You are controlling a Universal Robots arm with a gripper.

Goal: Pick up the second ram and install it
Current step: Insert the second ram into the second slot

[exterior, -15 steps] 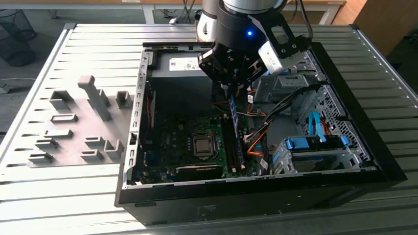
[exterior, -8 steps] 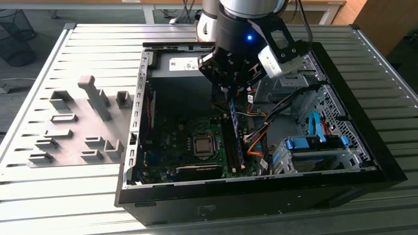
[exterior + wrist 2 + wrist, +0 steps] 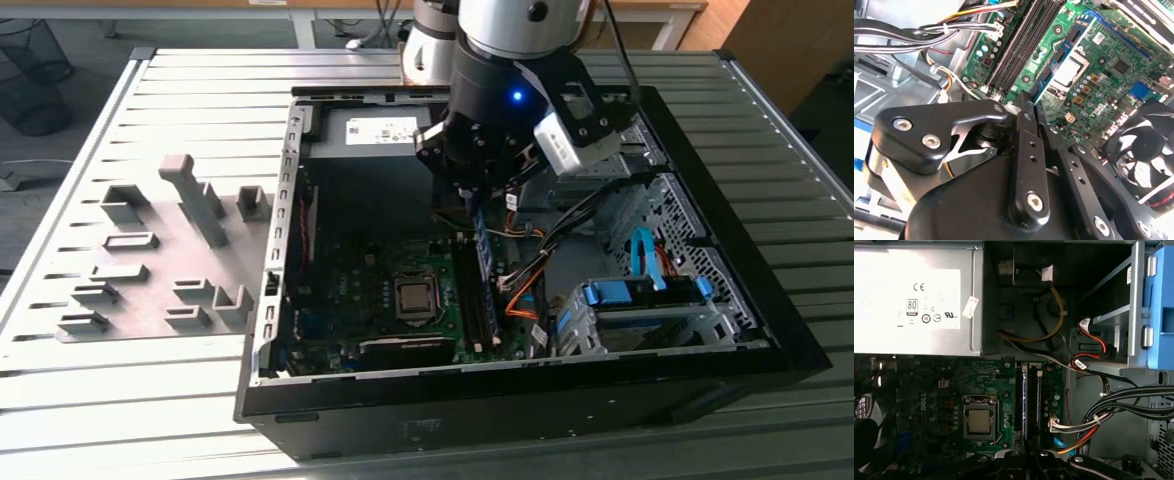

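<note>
**Surroundings.** Open PC case [image 3: 747, 340] lies on slatted counter [image 3: 174, 90]. Grey holder blocks [image 3: 200, 200] sit on the counter off to the exterior view's left, well apart from the case. Inside the case: power supply [image 3: 914, 295], CPU socket [image 3: 979, 421], fan [image 3: 1139, 160], blue drive-bay latches [image 3: 641, 290]. Cable bundle [image 3: 1124, 400] runs close beside the slot bank [image 3: 1024, 45], on the drive-bay side. Orange and yellow leads pass near the slots' end. I see none lying across the slots.

**End effector.** End effector [image 3: 474, 195] hangs inside the case over the far end of the slot bank, in line w/ it in both wrist views. Fingers [image 3: 1026, 150] are drawn together, tips all but meeting. I make out the second ram clamped between them.

**Task item.** Second ram [image 3: 483, 300], blue-green, is held on edge over the slot bank just beside the CPU socket. Its edge shows as a bluish line [image 3: 1025, 400] in the first wrist view.

**Unclear.** The arm's body hides the finger tips in the exterior view. Can't tell how many sticks are in the bank, or whether the slot clips are latched.
</note>
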